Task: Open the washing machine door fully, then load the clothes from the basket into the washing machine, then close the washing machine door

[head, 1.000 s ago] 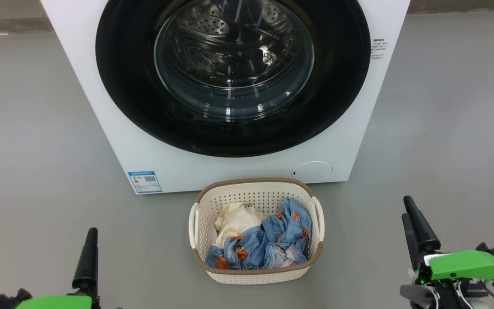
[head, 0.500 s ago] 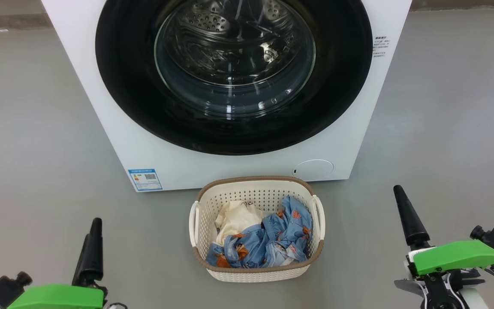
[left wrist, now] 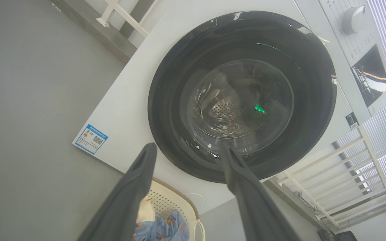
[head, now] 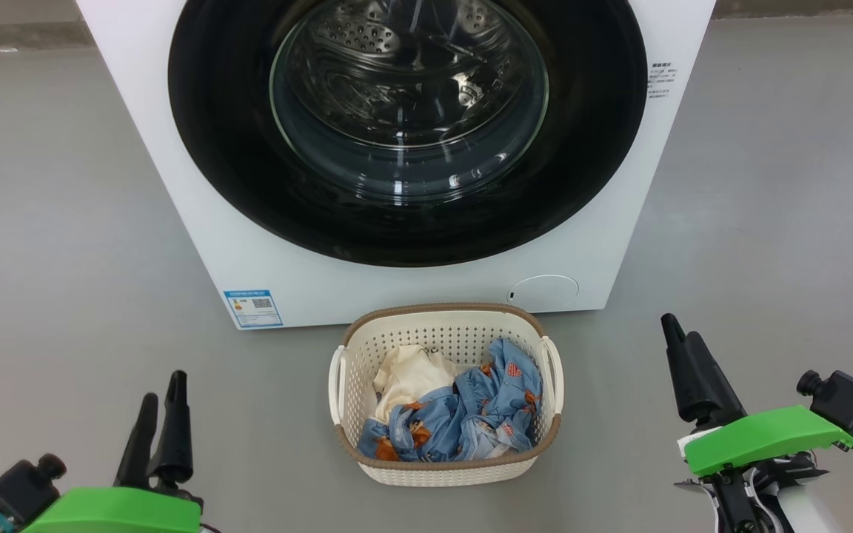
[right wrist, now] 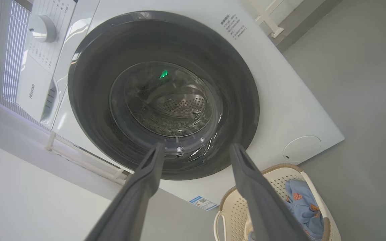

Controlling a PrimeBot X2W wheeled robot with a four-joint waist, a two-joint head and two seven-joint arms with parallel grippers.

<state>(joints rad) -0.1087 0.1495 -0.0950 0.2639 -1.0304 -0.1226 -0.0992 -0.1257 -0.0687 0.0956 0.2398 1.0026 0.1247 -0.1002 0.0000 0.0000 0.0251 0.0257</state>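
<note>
The washing machine (head: 226,244) is a white front-loader, and its door (head: 219,148), black-rimmed with a clear glass bowl, sits flush against the front. The steel drum shows through the glass. On the floor right before it stands the cream basket (head: 441,309), holding the clothes (head: 463,418): a cream garment and blue printed fabric. My left gripper (head: 164,389) hovers open at the lower left, well left of the basket. My right gripper (head: 678,329) hovers open at the lower right. In the wrist views, the left gripper (left wrist: 189,149) and right gripper (right wrist: 197,146) both point at the door (left wrist: 166,100) (right wrist: 89,100), holding nothing.
Bare grey floor (head: 49,222) spreads on both sides of the machine and basket. A blue label (head: 252,307) and a round white flap (head: 543,289) sit low on the machine's front. The control panel with a dial (right wrist: 42,28) is at the top; a white rack (left wrist: 330,174) stands beside the machine.
Both grippers have risen in the head view; the right one has also drifted left. Both left fingers now show apart. The door and basket have stayed as they were.
</note>
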